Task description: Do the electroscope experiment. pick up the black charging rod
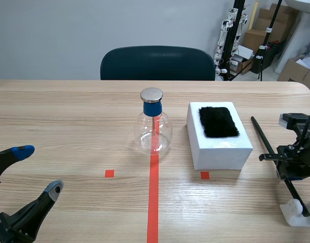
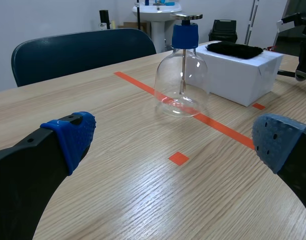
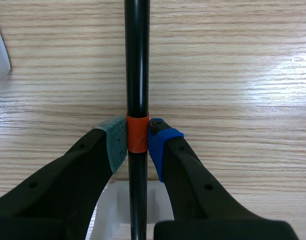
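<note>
The black charging rod [image 1: 264,142] [image 3: 137,60] lies slanted on the table at the right, its near end resting on a small white stand [image 1: 295,211] [image 3: 109,202]. My right gripper [image 1: 291,163] [image 3: 138,142] is shut on the rod, its pads pressing an orange band on both sides. The rod still sits low over the wood. My left gripper [image 1: 38,169] [image 2: 175,142] stands open at the near left, holding nothing, far from the rod.
A glass electroscope flask [image 1: 154,129] [image 2: 183,75] with a blue cap and metal disc stands on the red centre tape. Right of it is a white box [image 1: 221,149] [image 2: 243,77] topped with black fur [image 1: 218,121]. A dark chair [image 1: 157,63] stands across the table.
</note>
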Tool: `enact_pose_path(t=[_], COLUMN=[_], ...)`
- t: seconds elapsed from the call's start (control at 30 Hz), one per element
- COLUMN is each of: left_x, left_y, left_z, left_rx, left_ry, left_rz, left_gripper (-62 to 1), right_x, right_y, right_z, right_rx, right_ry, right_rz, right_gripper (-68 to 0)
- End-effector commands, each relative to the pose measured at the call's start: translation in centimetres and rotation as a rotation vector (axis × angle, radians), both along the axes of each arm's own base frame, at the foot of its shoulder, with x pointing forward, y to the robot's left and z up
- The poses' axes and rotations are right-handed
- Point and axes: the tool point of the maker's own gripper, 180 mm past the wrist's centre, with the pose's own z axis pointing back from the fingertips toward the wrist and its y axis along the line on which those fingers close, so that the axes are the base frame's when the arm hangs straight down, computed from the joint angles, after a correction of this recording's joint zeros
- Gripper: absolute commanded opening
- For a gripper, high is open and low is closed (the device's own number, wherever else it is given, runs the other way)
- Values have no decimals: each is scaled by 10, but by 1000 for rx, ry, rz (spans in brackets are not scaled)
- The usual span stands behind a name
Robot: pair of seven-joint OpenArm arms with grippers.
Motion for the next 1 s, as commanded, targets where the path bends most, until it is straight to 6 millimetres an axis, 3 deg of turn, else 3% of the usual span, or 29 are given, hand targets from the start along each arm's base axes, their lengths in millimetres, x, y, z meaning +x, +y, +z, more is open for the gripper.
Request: enact_pose_path(t=[0.0,0.67,0.97], left_x=[1,1,1], left_y=[5,5,5], left_z=[5,5,5], left_rx=[-5,-5,-5], left_ry=[-18,-18,-18], left_rz=[5,5,5], left_gripper=[14,14,14], right_x=[5,-5,-10], right_y=[3,9,8], right_z=[4,1,19], right_rx=[12,12,-2], right_ry=[-17,-10,-56], right_rz=[-1,24,37], right_gripper=[-676,-676,-675])
